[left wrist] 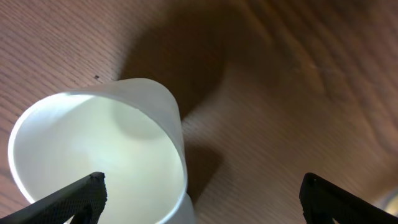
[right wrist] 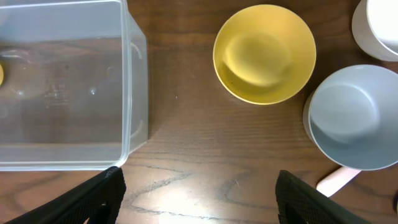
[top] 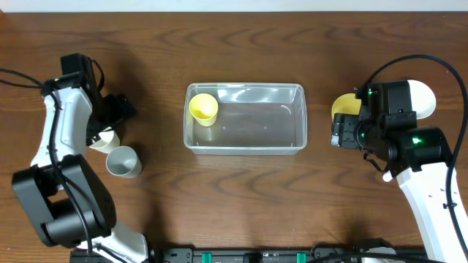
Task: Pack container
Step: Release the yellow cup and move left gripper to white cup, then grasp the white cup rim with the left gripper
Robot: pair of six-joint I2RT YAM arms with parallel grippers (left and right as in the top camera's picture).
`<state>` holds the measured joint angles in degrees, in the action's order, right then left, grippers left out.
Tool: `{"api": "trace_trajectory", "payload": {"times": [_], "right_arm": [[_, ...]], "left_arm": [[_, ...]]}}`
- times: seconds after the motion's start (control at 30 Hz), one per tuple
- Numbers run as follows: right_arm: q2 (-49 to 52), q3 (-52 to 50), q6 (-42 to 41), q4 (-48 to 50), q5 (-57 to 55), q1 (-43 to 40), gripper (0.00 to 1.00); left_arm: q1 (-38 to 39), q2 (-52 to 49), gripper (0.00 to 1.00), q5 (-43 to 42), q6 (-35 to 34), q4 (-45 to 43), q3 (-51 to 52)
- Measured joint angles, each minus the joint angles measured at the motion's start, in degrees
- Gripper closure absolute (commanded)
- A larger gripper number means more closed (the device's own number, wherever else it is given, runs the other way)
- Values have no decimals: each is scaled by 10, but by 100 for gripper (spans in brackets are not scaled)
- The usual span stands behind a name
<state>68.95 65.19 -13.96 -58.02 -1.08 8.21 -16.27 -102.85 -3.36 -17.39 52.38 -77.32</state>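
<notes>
Left wrist view, closest in: the left gripper (left wrist: 202, 202) has its fingers (left wrist: 74, 198) spread wide. One tip sits over the mouth of a white cup (left wrist: 93, 155), the other over bare table (left wrist: 298, 74) well to the side. I cannot tell whether the tip at the cup touches the rim. The cup stands upright and empty.

In the right wrist view the right gripper (right wrist: 199, 199) is also spread wide, gripping nothing, over bare wood. Just past its tips is one end of the container (right wrist: 134, 93), clear-walled, with a sliver of a yellow cup (right wrist: 1, 74) showing at the picture's edge. On the other side is a grey bowl (right wrist: 351, 118), with a pale pink piece (right wrist: 336, 180) poking out from under its near edge. Farther on is a yellow bowl (right wrist: 264, 53), near the container's end but apart from it. A white bowl (right wrist: 379, 25) in the far corner is cut off by the frame.

From overhead, a grey cup (top: 123, 161) stands nearest the robot, just beside the white cup. The container lies at the table's middle, long side across, between the two arms and apart from both. The yellow cup stands inside it, mouth up, in the far corner on the left arm's side. The rest of the container's floor is bare.
</notes>
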Motion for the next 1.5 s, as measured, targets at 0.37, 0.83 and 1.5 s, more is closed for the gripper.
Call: {"api": "trace_trajectory", "payload": {"times": [0.37, 0.83, 1.5], "right_arm": [[0, 0, -1, -2, 0, 0, 20], [0, 0, -1, -22, 0, 0, 19], [0, 0, -1, -26, 0, 0, 18]], "left_arm": [[0, -19, 7, 21, 8, -5, 0], [0, -19, 38, 59, 8, 12, 0], [0, -19, 89, 64, 9, 30, 0]]}}
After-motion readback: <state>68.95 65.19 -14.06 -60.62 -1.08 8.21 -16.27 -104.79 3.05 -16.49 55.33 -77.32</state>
